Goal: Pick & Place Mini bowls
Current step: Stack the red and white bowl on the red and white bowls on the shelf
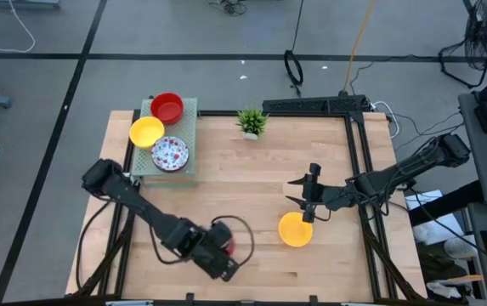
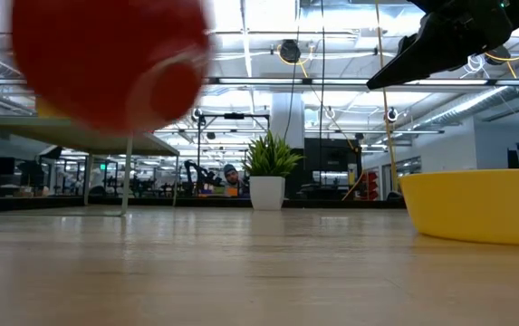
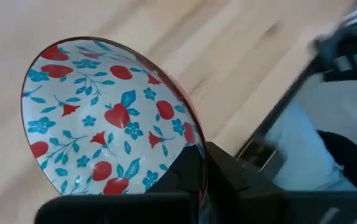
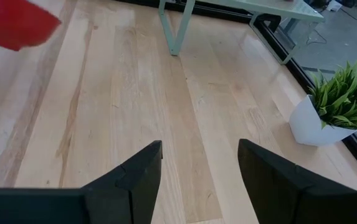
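My left gripper (image 1: 223, 246) is near the table's near edge, shut on a mini bowl (image 3: 103, 118) that is white inside with red flowers and blue leaves, and red outside (image 2: 105, 63). My right gripper (image 1: 298, 191) is open (image 4: 200, 168) and hovers just beyond a yellow mini bowl (image 1: 295, 229), which stands on its base on the table (image 2: 476, 204). A red bowl (image 1: 167, 107), a yellow bowl (image 1: 146, 132) and a floral bowl (image 1: 170, 154) sit on a pale green stand (image 1: 190, 127) at the far left. My left gripper holds the floral bowl by its rim (image 3: 194, 146), one finger (image 3: 178, 180) on the inner side and one (image 3: 247, 186) on the red outer side. The bowl is tilted and, in the low view, lifted clear of the table.
A small potted plant (image 1: 251, 121) stands at the far edge, also in the right wrist view (image 4: 334, 106). The green stand has legs (image 4: 175, 28) on the table. A black frame (image 1: 358, 161) runs along the table's right side. Bare wood lies between the arms.
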`<action>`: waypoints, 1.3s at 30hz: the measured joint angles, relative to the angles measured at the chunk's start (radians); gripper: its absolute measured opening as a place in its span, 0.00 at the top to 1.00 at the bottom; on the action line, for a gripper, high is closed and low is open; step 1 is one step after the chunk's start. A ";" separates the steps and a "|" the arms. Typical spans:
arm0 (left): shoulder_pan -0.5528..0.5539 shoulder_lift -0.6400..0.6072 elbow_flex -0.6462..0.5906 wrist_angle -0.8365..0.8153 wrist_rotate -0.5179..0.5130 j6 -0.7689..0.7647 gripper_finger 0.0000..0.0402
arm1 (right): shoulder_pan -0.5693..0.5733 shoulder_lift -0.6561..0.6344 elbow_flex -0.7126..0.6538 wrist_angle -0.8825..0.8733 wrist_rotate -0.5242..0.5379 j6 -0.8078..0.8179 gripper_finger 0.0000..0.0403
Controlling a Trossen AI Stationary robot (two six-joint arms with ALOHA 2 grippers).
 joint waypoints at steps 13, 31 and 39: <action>0.160 0.000 0.287 -0.175 -0.301 0.724 0.98 | 0.000 0.000 0.000 0.000 0.000 0.000 0.51; 0.323 -0.083 0.481 -0.764 -0.505 0.725 0.98 | 0.000 0.000 0.000 0.000 0.000 0.002 0.51; 0.425 -0.160 0.481 -0.759 -0.512 0.711 0.98 | 0.000 0.000 0.000 -0.001 0.000 0.003 0.51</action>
